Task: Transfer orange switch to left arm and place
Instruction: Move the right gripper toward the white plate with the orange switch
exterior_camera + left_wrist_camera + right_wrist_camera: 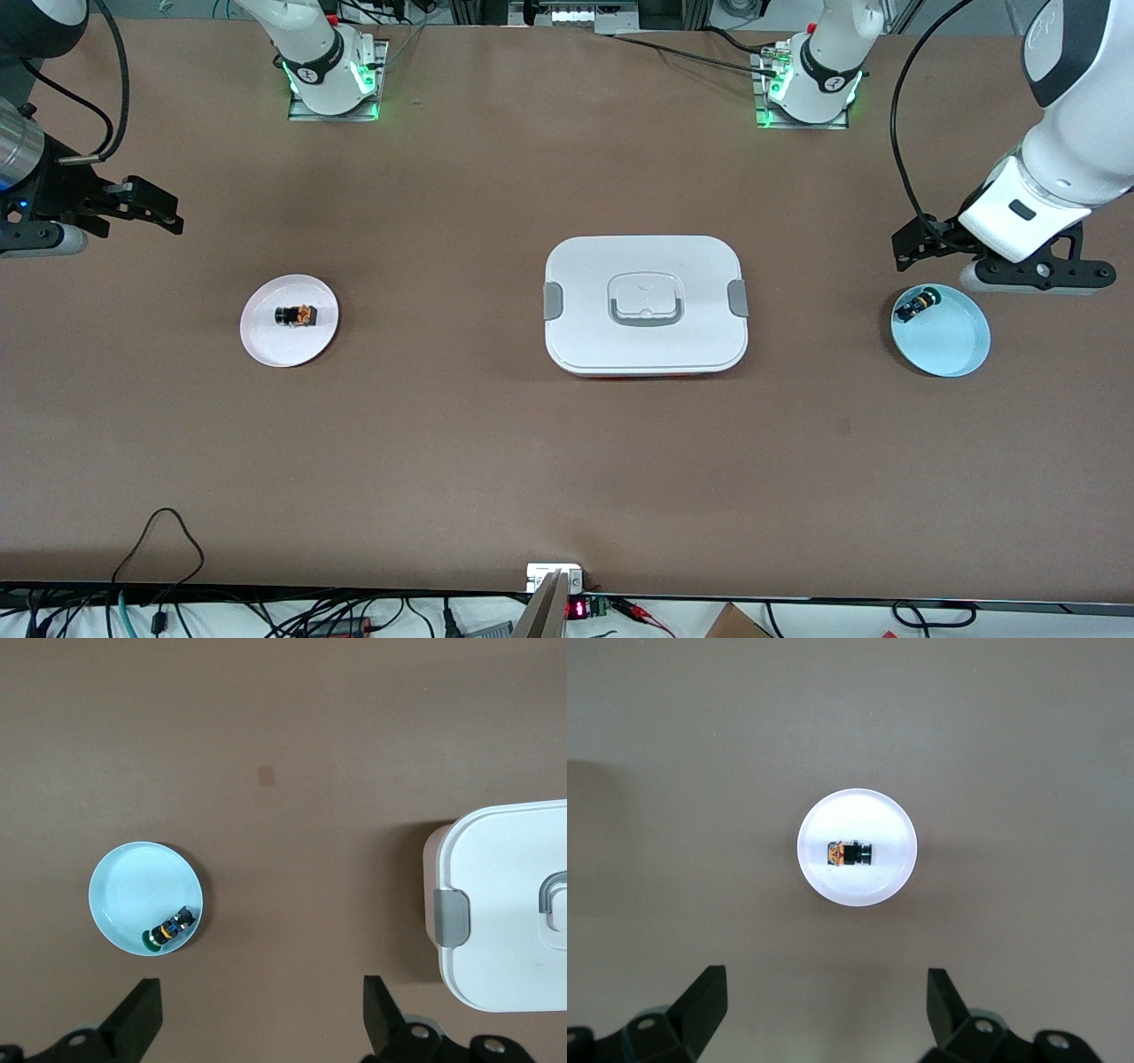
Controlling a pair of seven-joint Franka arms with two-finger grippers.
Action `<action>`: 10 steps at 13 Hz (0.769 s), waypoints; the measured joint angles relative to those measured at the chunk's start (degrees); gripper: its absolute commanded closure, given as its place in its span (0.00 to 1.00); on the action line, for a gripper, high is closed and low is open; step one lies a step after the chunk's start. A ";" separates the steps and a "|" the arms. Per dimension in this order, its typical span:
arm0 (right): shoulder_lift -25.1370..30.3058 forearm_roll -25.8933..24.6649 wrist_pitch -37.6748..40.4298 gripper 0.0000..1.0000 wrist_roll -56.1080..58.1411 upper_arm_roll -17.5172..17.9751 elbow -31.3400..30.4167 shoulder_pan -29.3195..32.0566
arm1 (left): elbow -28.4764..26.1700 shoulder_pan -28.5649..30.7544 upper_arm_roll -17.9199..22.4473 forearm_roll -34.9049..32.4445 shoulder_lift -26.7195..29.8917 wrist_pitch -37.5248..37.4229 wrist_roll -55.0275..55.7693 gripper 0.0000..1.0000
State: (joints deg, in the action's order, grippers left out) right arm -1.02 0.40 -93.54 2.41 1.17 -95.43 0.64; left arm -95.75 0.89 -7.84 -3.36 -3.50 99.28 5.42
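Observation:
The orange switch (296, 315) lies on its side on a small white plate (266, 344) toward the right arm's end of the table; it also shows in the right wrist view (849, 853). My right gripper (168, 213) is open and empty, up over bare table apart from that plate; its open jaws show in the right wrist view (827, 1005). The white box (645, 304) with grey clips sits mid-table. My left gripper (904, 251) is open and empty, above the table beside a light blue plate; its open jaws show in the left wrist view (263, 1010).
The light blue plate (952, 350) toward the left arm's end holds a small black switch with a green tip (915, 304), also in the left wrist view (170, 928). The box's end shows there too (505, 912). Cables run along the table's front edge.

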 measured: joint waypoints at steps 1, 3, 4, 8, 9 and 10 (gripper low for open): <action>0.01 0.00 0.01 0.00 0.01 0.00 0.07 0.00 | 0.00 0.00 0.00 0.00 0.00 0.00 0.00 0.00; 0.02 -0.01 0.02 0.00 0.04 0.00 0.58 0.00 | 0.00 0.00 0.00 0.00 -0.02 0.00 0.00 0.00; 0.02 -0.01 0.08 0.00 0.05 0.00 0.82 0.00 | 0.00 0.00 0.00 0.00 -0.03 0.00 0.00 0.00; -0.04 -0.01 0.46 0.00 0.18 0.24 0.96 -0.05 | 0.00 0.00 0.00 0.00 -0.03 0.00 0.00 0.00; -0.25 -0.01 0.57 0.00 0.19 0.36 0.94 -0.17 | 0.00 0.00 0.00 0.00 -0.03 0.00 0.00 0.00; -0.74 0.02 0.62 0.00 0.19 0.46 0.91 -0.20 | 0.00 0.00 0.00 0.00 -0.03 0.00 0.00 0.00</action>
State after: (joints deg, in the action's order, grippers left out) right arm -1.76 0.42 -92.92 2.60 1.63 -94.51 0.44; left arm -95.75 0.88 -7.84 -3.36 -3.53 99.28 5.42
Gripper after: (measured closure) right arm 0.000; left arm 0.000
